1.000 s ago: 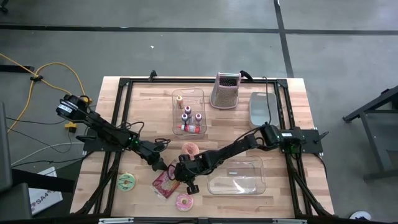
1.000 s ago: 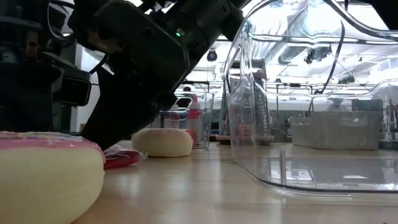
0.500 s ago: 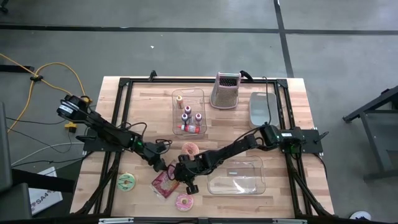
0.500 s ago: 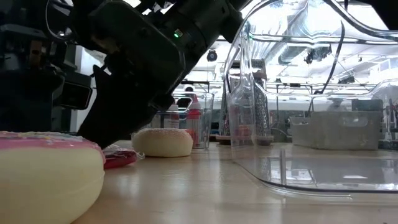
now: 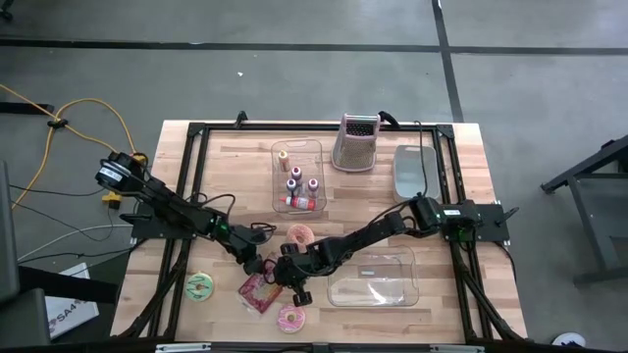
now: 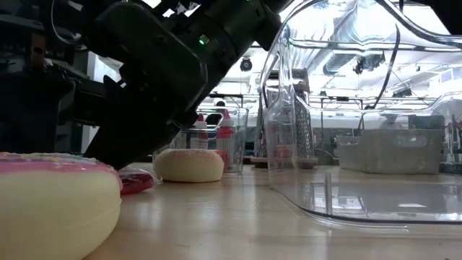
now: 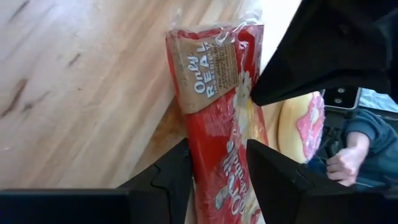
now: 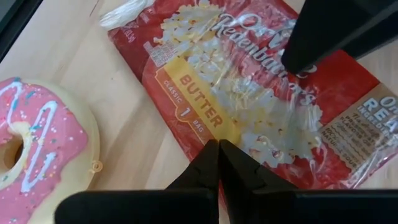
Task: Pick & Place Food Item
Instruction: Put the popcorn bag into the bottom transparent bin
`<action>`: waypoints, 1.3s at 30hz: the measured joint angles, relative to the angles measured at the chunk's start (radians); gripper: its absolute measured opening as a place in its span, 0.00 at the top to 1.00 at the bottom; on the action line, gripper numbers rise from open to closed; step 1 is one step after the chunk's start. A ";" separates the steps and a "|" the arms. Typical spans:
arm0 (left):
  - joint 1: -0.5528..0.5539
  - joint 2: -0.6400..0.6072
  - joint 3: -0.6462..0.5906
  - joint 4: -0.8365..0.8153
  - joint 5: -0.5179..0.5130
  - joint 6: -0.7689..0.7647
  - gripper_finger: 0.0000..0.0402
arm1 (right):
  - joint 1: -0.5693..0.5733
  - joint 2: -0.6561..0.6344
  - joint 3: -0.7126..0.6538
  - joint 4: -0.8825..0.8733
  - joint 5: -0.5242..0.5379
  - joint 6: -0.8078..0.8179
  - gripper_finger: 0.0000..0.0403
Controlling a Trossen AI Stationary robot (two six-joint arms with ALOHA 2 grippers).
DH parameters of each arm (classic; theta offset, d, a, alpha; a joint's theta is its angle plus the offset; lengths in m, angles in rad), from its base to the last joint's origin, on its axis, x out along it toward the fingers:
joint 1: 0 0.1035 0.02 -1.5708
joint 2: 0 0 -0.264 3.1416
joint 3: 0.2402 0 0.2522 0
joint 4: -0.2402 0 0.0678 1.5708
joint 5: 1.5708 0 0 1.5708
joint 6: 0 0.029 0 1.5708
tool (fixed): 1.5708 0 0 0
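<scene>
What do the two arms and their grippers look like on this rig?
Both arms are black, slim and jointed, mounted on black frame rails at the table's sides. The left gripper and right gripper end in flat, angular black jaws. Thin black cables loop along the left arm, a small green light glows on each arm, and a white label marks the right arm's base.

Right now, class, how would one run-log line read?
left gripper: astride popcorn bag, jaws open | right gripper: over bag, jaws shut | bag: flat on table
</scene>
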 joint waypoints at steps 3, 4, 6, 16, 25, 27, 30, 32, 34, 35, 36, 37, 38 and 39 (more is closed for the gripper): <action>0.000 0.000 0.000 0.016 0.006 -0.003 0.64 | 0.000 0.000 0.000 0.003 0.006 0.000 0.99; 0.000 0.000 0.000 0.019 0.006 -0.004 0.64 | 0.000 0.000 0.000 0.004 0.007 0.001 0.99; 0.000 0.000 0.000 0.023 0.006 -0.009 0.64 | -0.001 0.000 0.000 0.011 0.011 0.002 0.99; 0.000 0.000 0.000 0.027 0.006 -0.016 0.76 | -0.002 0.000 0.000 0.031 0.028 0.004 0.99; 0.000 0.000 0.001 0.027 0.005 -0.008 0.97 | -0.002 0.000 0.000 0.032 0.033 0.004 0.99; 0.000 0.000 0.001 0.027 0.005 -0.007 0.97 | -0.002 0.000 0.000 0.032 0.033 0.005 0.99; 0.000 0.000 0.001 0.027 0.005 -0.007 0.97 | -0.002 0.000 0.000 0.032 0.033 0.005 0.99; 0.000 0.000 0.001 0.027 0.005 -0.006 0.97 | -0.002 0.000 0.001 0.032 0.032 0.005 0.99; 0.000 0.000 0.001 0.026 0.005 -0.006 0.97 | -0.002 0.000 0.001 0.032 0.031 0.005 0.99; 0.000 0.000 0.001 0.026 0.005 -0.006 0.97 | -0.002 -0.003 0.001 0.030 0.028 0.005 0.99; 0.000 0.000 0.001 0.027 0.005 -0.003 0.97 | -0.002 -0.009 0.001 0.023 0.024 0.005 0.99; 0.000 0.000 0.001 0.027 0.006 0.001 0.97 | -0.002 -0.015 0.001 0.017 0.018 0.005 0.99; 0.000 0.000 0.001 0.027 0.006 0.004 0.97 | -0.003 -0.018 0.001 0.021 0.012 0.005 0.99; -0.001 0.000 0.001 0.028 0.006 0.006 0.97 | -0.003 -0.024 0.002 0.023 0.011 0.005 0.99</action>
